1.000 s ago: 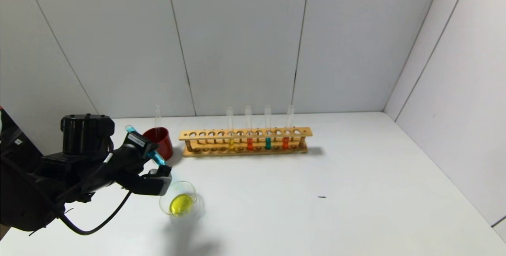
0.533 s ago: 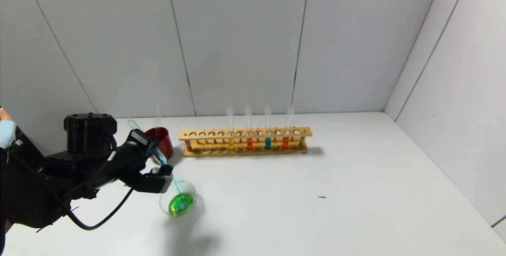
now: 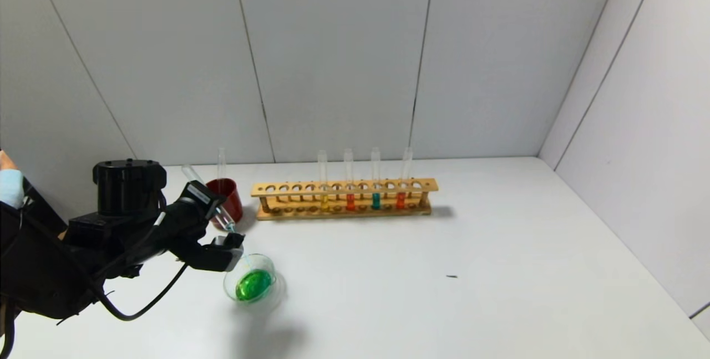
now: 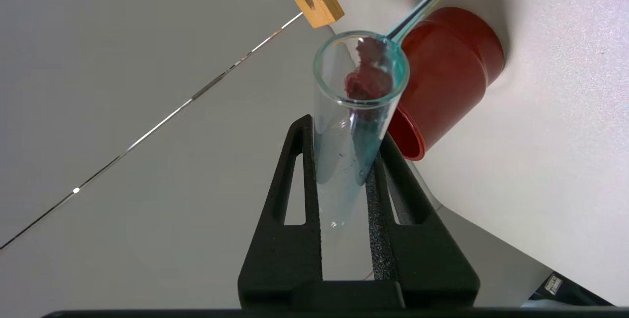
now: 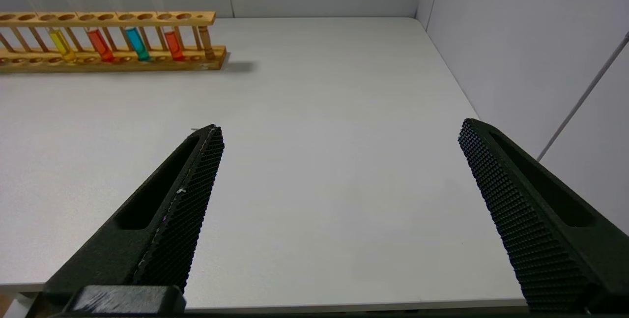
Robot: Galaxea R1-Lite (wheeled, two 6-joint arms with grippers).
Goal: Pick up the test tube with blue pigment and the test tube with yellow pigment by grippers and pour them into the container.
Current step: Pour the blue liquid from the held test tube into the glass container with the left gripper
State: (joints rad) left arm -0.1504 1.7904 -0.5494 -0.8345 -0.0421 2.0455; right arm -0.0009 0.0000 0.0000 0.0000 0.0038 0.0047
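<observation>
My left gripper (image 3: 222, 227) is shut on the test tube with blue pigment (image 3: 217, 212). It holds the tube tilted, mouth down, just above the rim of the container (image 3: 272, 268), a clear glass dish that holds green liquid (image 3: 253, 285). In the left wrist view the tube (image 4: 344, 151) sits between my fingers (image 4: 300, 160) with only a blue film inside. A tube with yellow pigment (image 3: 324, 201) stands in the wooden rack (image 3: 310, 188). My right gripper (image 5: 340, 129) is open and empty over bare table, out of the head view.
A dark red cup (image 3: 226, 198) with an empty tube (image 3: 222, 160) stands just behind my left gripper. The rack also holds two orange-red tubes (image 3: 350, 201) and a teal one (image 3: 376, 200). Grey walls close the back and right.
The blue liquid has run out of the tilted tube into the dish. The dish's liquid has turned from yellow to green. My left gripper has tipped the tube a little further.
</observation>
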